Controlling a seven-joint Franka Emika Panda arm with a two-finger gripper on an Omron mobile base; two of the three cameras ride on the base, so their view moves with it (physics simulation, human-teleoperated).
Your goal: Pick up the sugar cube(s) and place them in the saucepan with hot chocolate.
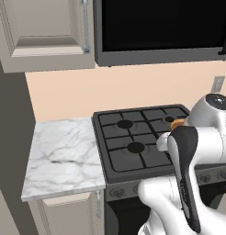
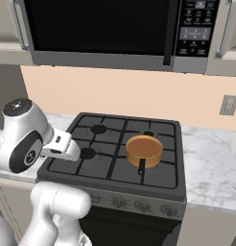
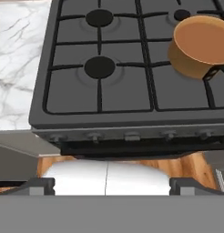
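Saucepan (image 2: 144,150) is seen right of centre in the right base view, a copper-orange round pan sat on the dark grate of the stove (image 2: 115,168), its thin dark handle pointing toward the lower edge of the frame. In the hand view the same pan is found at the upper right, on the right-hand side of the stove top, with the handle stub cut off by the frame's right edge. In the left base view just an orange sliver of it is glimpsed right of centre, behind the white arm.

Sugar cube cannot be made out in any of the pictures.

The pincer (image 3: 112,186) is shown at the bottom of the hand view, its two dark finger tips (image 3: 38,185) set wide apart near the lower left and lower right corners, with nothing between them. It is held out in front of the stove, above the row of knobs (image 3: 132,135), well apart from the pan.

White marble worktop (image 1: 64,156) is seen left of the stove in the left base view, and again at the right in the right base view. A dark microwave (image 2: 110,29) is hung across the top of the right base view.
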